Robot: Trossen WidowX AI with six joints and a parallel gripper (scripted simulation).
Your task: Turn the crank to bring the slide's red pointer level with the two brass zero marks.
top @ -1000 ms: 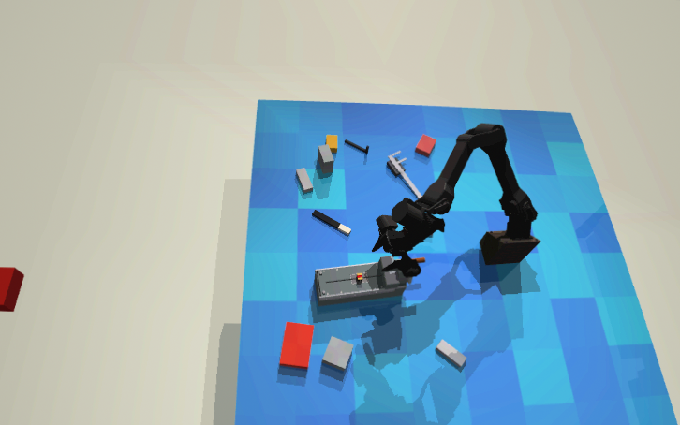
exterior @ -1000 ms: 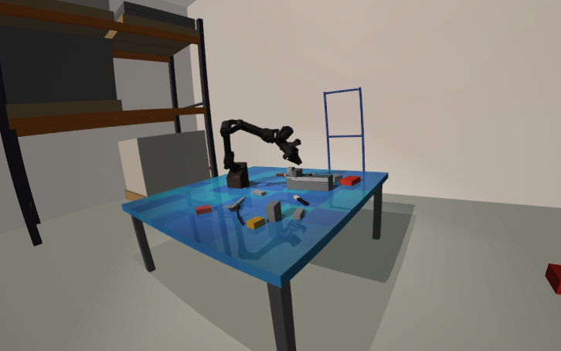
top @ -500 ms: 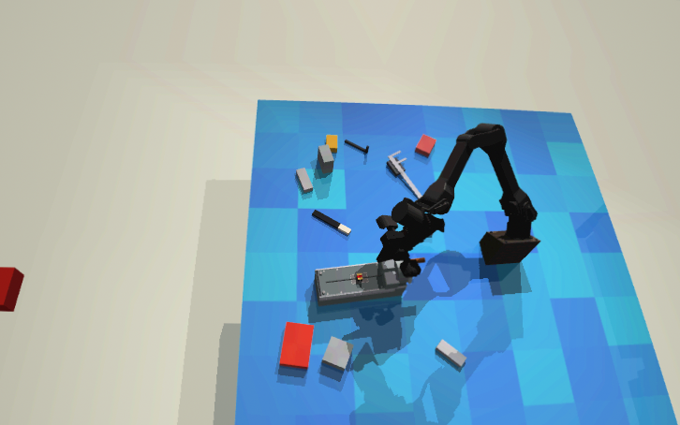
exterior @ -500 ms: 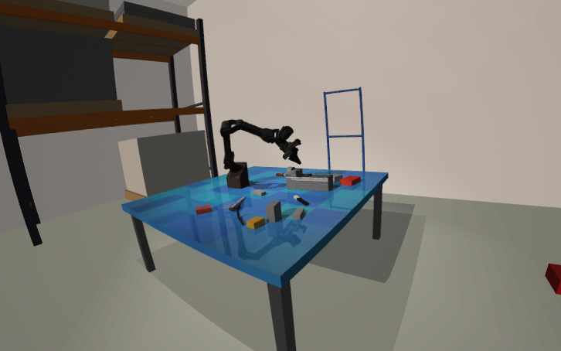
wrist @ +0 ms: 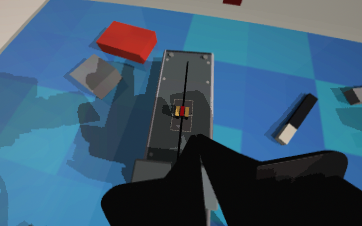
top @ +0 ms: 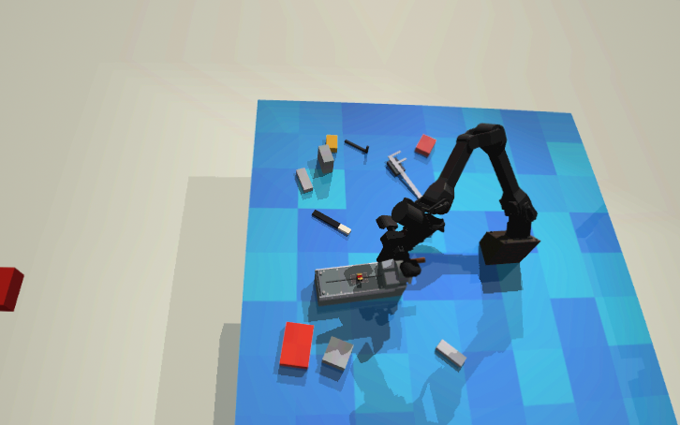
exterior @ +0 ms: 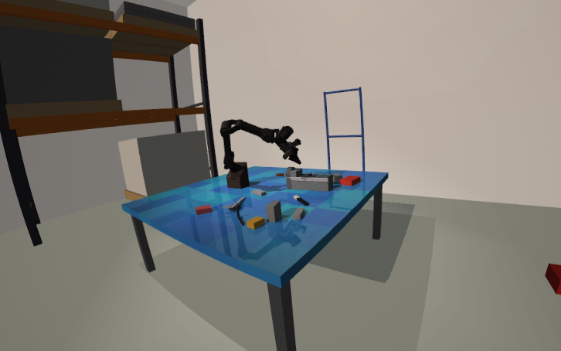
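Observation:
The grey crank machine (top: pixel 332 290) (exterior: pixel 313 182) (wrist: pixel 163 95) lies on the blue table (top: pixel 543 327) (exterior: pixel 212 243). Its red pointer (top: pixel 359 275) (wrist: pixel 183 111) sits on the slide between two brass marks (wrist: pixel 181 112), and looks level with them. A grey housing (top: pixel 388 271) (wrist: pixel 148 171) caps the machine's near end. A brown crank handle (top: pixel 420 260) sticks out beside it. My gripper (top: pixel 386 252) (exterior: pixel 297 160) (wrist: pixel 196 139) is shut on nothing. It hovers above the housing end, clear of the handle.
A red block (top: pixel 296 344) (wrist: pixel 127 40) and a grey block (top: pixel 336 352) (wrist: pixel 95 75) lie to the left of the machine's far end. A black-and-white bar (top: pixel 331 221) (wrist: pixel 296 120), a caliper (top: pixel 401 168), small blocks (top: pixel 325 158) and a blue frame (exterior: pixel 344 134) are around.

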